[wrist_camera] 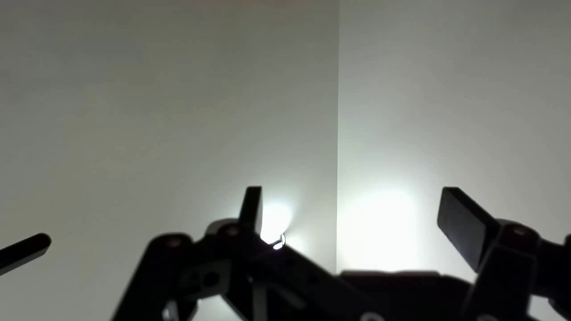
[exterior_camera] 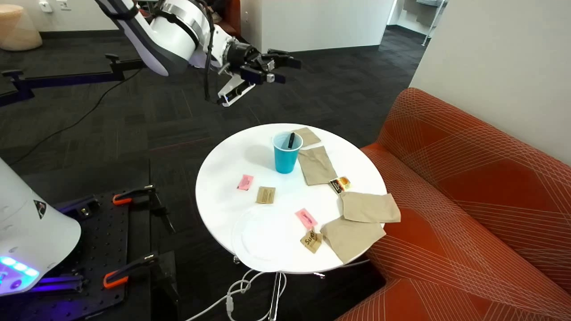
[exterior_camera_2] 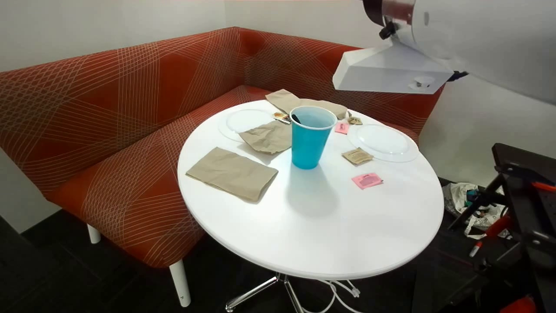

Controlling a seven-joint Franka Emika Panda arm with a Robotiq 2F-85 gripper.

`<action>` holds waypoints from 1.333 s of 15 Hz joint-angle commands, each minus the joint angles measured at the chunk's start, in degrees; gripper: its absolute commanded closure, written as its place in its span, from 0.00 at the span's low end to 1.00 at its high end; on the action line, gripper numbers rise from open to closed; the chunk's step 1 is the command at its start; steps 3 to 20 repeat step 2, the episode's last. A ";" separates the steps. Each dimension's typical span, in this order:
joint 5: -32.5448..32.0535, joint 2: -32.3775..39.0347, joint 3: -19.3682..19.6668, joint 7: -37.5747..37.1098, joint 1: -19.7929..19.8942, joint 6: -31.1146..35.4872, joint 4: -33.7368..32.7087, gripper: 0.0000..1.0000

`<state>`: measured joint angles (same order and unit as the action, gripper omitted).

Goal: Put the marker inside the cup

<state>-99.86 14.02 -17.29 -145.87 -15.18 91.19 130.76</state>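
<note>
The light-blue cup (exterior_camera: 286, 159) stands upright on the white round table; it also shows in an exterior view (exterior_camera_2: 307, 148). The dark marker (exterior_camera: 291, 140) stands inside the cup, leaning, with its upper part visible at the rim. Its tip also shows inside the rim in an exterior view (exterior_camera_2: 296, 118). The lower part of the marker is hidden by the cup wall. My gripper (exterior_camera: 285, 71) is well above and away from the cup, pointing sideways. In the wrist view my gripper (wrist_camera: 352, 196) has its fingers wide apart with nothing between them but a pale wall.
The white table (exterior_camera: 223, 178) bears brown napkins (exterior_camera: 317, 165), pink packets (exterior_camera: 306, 219), a tan packet (exterior_camera: 266, 195) and a clear plate lid (exterior_camera_2: 384, 141). A red patterned sofa (exterior_camera: 446, 214) borders the table. The robot base (exterior_camera: 35, 232) stands across from it.
</note>
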 commanded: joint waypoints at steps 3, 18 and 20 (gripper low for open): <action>0.09 -1.32 0.19 0.04 0.15 2.02 0.59 0.00; 0.09 -1.32 0.19 0.04 0.15 2.02 0.59 0.00; 0.09 -1.32 0.19 0.04 0.15 2.02 0.59 0.00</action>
